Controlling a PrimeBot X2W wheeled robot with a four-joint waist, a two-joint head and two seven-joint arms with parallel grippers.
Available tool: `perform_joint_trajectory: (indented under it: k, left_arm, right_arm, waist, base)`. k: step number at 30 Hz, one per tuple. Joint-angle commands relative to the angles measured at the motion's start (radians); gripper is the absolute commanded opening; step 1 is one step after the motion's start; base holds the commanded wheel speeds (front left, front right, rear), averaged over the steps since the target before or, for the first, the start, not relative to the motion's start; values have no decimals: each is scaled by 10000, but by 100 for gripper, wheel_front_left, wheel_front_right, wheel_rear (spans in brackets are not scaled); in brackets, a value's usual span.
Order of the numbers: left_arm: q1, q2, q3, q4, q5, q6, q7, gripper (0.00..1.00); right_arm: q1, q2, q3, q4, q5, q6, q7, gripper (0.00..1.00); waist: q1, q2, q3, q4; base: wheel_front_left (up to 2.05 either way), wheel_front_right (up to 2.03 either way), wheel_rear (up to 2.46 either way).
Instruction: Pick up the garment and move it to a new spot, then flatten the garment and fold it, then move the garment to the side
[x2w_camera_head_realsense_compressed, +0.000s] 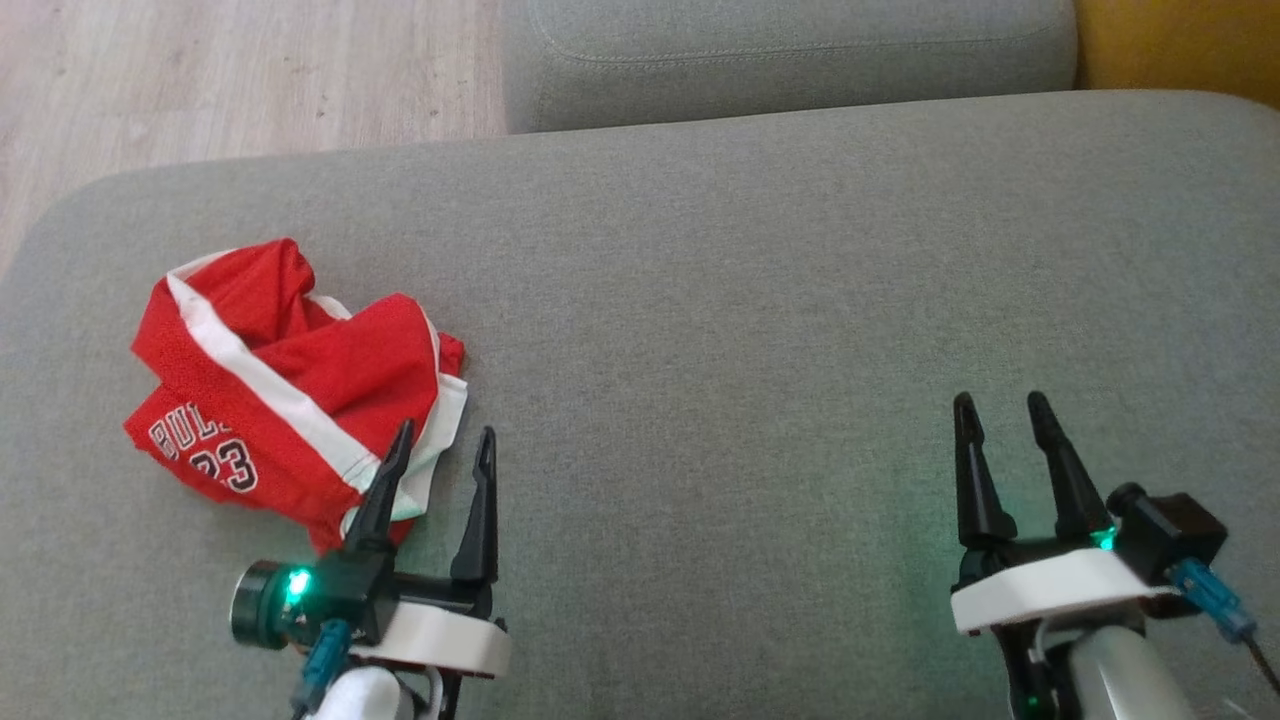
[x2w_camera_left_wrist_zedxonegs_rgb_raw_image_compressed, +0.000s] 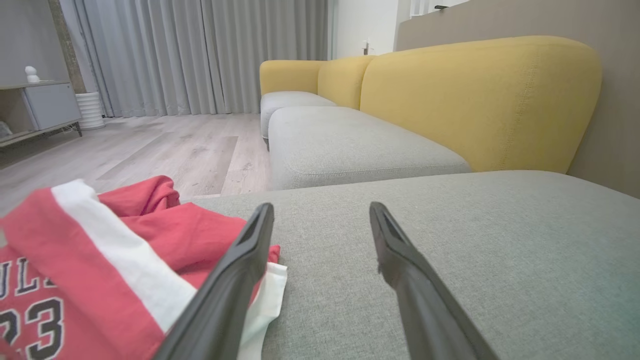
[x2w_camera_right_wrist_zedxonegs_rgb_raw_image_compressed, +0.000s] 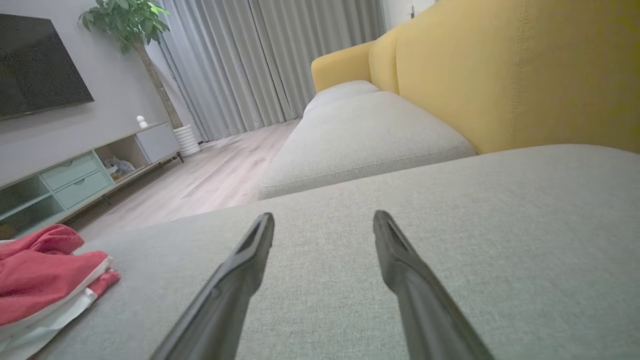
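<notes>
The crumpled red-and-white jersey garment (x2w_camera_head_realsense_compressed: 270, 380) lies at the left of the frame on the grey fabric sofa seat (x2w_camera_head_realsense_compressed: 750, 300), soft and light (probably best pinched at its near white hem), with the wide-open, empty left gripper (x2w_camera_head_realsense_compressed: 446, 430) at its edge and the right gripper (x2w_camera_head_realsense_compressed: 1000, 400) likewise open and empty at lower right.

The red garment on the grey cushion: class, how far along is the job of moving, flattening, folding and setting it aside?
Done: nothing yet, the garment lies crumpled on the cushion. In hand: the left gripper, open, sits at its near edge, gripping nothing; the right gripper is open over bare cushion. Remaining: lifting, moving, flattening, folding, setting aside.
</notes>
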Motion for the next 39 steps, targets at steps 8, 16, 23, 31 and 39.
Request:
perform_joint_trajectory:
  k: [8,16,23,31,39]
  left_arm:
    - [-162,-285,949,-249,192,-306,-93,100]
    - [-82,-468,1297,-205,277,-578,-93,100]
    - [51,-566,1609,-261,429,-628,-93,100]
    - [254,-617,1915,-236,570,-746,-93,100]
    - [434,-657,2083,-156,608,-737,-93,100]
  right_arm:
    - [-451,-72,237,-21,-159,-7,-95,100]
    - [-388,-72,310,-193,-508,-7,-95,100]
    - [-261,-72,500,-320,-922,-7,-95,100]
    - [-148,-72,838,-374,-935,-7,-95,100]
    - [-23,-72,1116,-280,-896,-7,-95,100]
  waist:
    - [0,0,-26,-69]
    - [0,0,-66,44]
    - [0,0,-131,597]
    - [0,0,-311,1456]
    - [0,0,-510,2237]
  base:
    - [0,0,0]
    - [0,0,0]
    - [0,0,0]
    - [0,0,0]
    - [0,0,0]
